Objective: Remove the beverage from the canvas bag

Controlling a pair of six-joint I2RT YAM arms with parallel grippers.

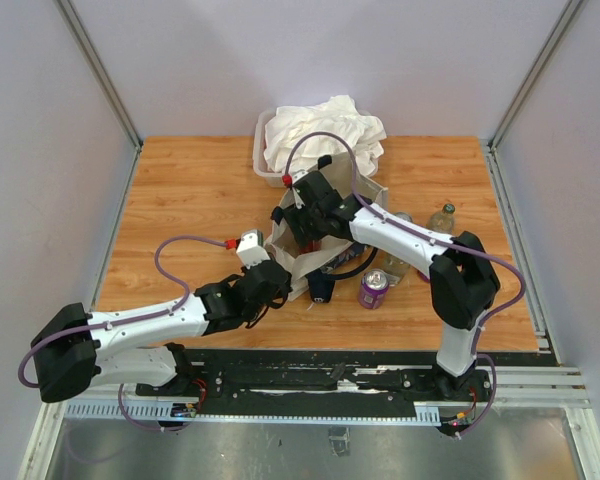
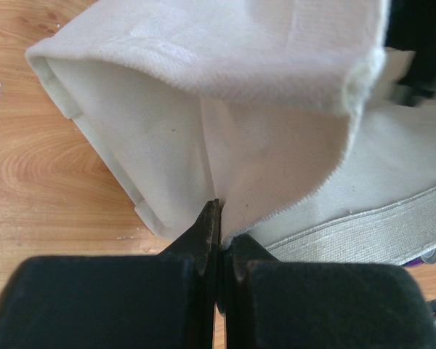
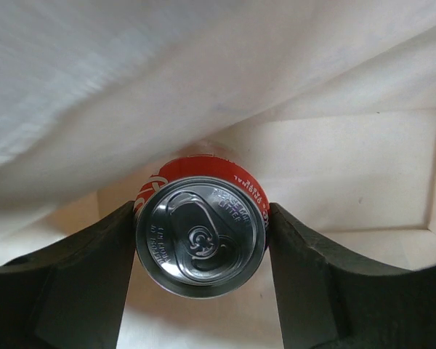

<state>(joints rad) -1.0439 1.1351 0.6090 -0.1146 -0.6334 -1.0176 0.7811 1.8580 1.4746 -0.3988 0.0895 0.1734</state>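
At the left side of the bag point(image 2: 203, 87), the left hand point(image 2: 216, 218) is closed tight, with a fold of the cream cloth pinched between its tips. The grip sits on the bag's rim. I judge it is there to steady the bag and hold the mouth open, so the soft walls do not sag or get dragged along when something is lifted out.

Behind the bag stands a clear tub point(image 1: 263, 160) heaped with white cloth, which plays no part here.

The right arm reaches down into the bag's mouth. Inside the bag, the right hand point(image 3: 201, 240) has a red can point(image 3: 201, 236) between its fingers point(image 3: 94, 291). The can is being lifted off the bag's floor, its silver top and pull tab facing the wrist camera. The hand is half closed, and each finger appears to press a side of the can just below the rim, so this looks like a grip made. The bag's upper wall droops over the can, so a straight pull along the opening seems the safest way out.

Right of the bag, a purple can point(image 1: 373, 289) stands on the surface just beside it, and a bottle point(image 1: 441, 218) stands farther right.
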